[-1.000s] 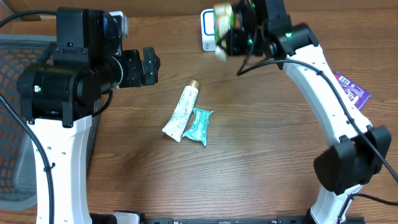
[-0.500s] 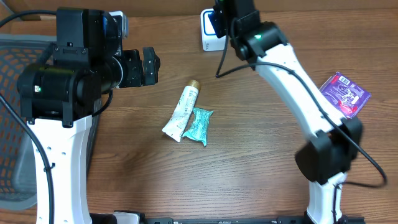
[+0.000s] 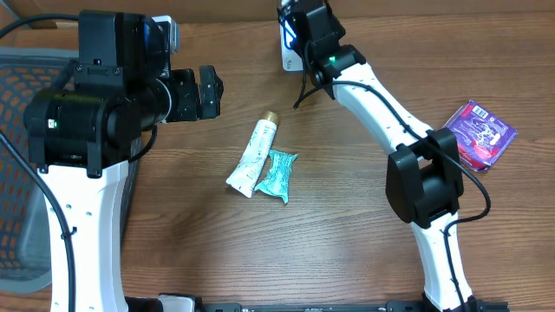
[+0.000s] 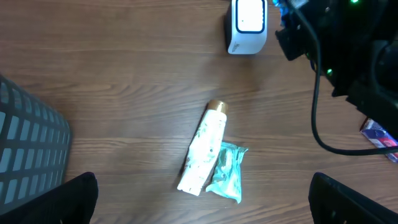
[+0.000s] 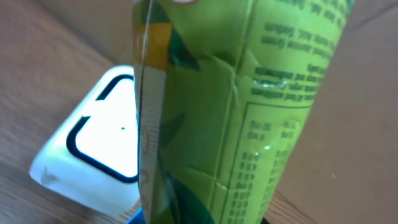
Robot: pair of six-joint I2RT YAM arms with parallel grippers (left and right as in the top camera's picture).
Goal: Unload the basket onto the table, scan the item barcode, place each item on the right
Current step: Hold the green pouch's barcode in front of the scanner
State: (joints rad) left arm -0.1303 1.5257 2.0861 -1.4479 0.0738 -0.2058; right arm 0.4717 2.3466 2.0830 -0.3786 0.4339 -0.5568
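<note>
My right gripper [image 3: 305,22] is shut on a green packet [image 5: 249,112] with printed text, which fills the right wrist view. It holds the packet upright just in front of the white scanner [image 5: 93,149], whose lit, black-framed window faces it. From overhead the gripper covers the packet and most of the scanner [image 3: 289,59] at the table's far edge. My left gripper [image 3: 208,94] hangs open above the left of the table with nothing in it. Its dark fingertips [image 4: 81,199] show at the bottom corners of the left wrist view.
A white tube with a gold cap [image 3: 253,154] and a teal packet [image 3: 279,174] lie side by side mid-table. A purple packet [image 3: 481,132] lies at the right. A grey mesh basket [image 3: 17,173] stands off the left edge.
The right arm has swung left and back, bringing the green packet up to the scanner. The packet is now hidden from overhead. The left arm has not moved.
</note>
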